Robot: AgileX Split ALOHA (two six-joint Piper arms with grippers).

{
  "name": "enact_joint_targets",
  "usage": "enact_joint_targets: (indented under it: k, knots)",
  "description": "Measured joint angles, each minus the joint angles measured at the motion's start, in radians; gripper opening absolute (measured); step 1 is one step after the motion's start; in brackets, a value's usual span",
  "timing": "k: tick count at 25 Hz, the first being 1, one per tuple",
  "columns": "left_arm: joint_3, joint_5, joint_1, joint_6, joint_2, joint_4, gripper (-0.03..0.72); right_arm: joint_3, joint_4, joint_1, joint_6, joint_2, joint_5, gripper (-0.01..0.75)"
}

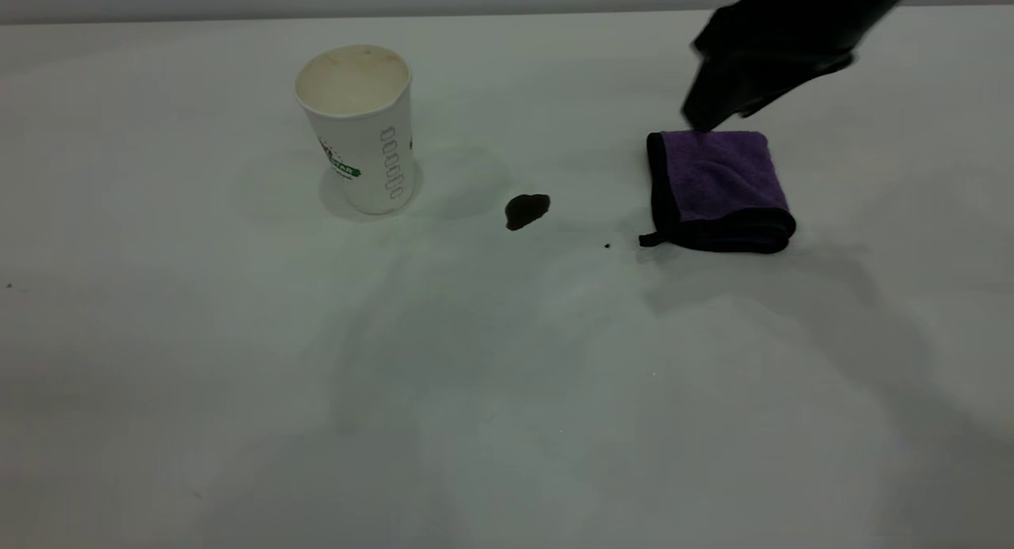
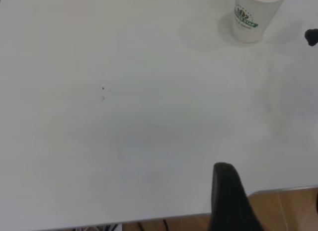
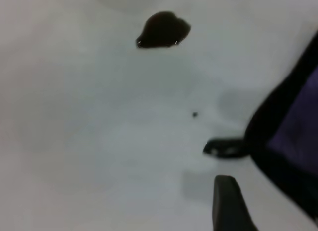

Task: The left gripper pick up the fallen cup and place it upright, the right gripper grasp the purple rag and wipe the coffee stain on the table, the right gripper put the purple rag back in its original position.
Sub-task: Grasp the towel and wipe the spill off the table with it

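The cup (image 1: 360,129) stands upright on the table (image 1: 507,375) at the far left, mouth up; it also shows in the left wrist view (image 2: 253,17). The coffee stain (image 1: 527,211) lies between the cup and the purple rag (image 1: 717,188), which lies folded flat with its loop tab (image 1: 649,238) toward the stain. My right gripper (image 1: 701,120) moves well above the rag, open and empty; one finger (image 3: 226,206) shows beside the rag (image 3: 298,126) and stain (image 3: 163,30). My left gripper (image 2: 268,211) is open and empty, drawn back over the table's edge, far from the cup.
A tiny dark speck (image 1: 608,245) lies between the stain and the rag's tab. Another speck (image 1: 9,285) lies at the far left. The table's edge (image 2: 278,191) and wooden floor show in the left wrist view.
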Motion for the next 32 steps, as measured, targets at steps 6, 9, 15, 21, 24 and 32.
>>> enact_joint_targets:
  k: [6, 9, 15, 21, 24, 32]
  knots:
    - [0.000, 0.000, 0.000, 0.000, 0.000, 0.000, 0.482, -0.177, -0.078, 0.000, 0.000, 0.191, 0.009, 0.447]
    - [0.000, 0.000, 0.000, 0.000, 0.000, 0.000, 0.482, -0.251, -0.138, -0.002, 0.002, 0.274, 0.005, 0.448]
    - [0.000, 0.000, 0.000, -0.002, 0.000, 0.000, 0.482, -0.358, -0.200, -0.022, 0.024, 0.381, 0.010, 0.449]
    - [0.000, 0.000, 0.000, -0.002, 0.000, -0.001, 0.482, -0.375, -0.210, -0.064, 0.033, 0.397, 0.010, 0.449]
    - [0.000, 0.000, 0.000, -0.002, 0.000, -0.003, 0.482, -0.378, -0.215, -0.090, 0.050, 0.397, 0.011, 0.449]
    - [0.000, 0.000, 0.000, -0.002, 0.000, -0.017, 0.482, -0.382, -0.214, -0.100, 0.050, 0.443, -0.001, 0.413]
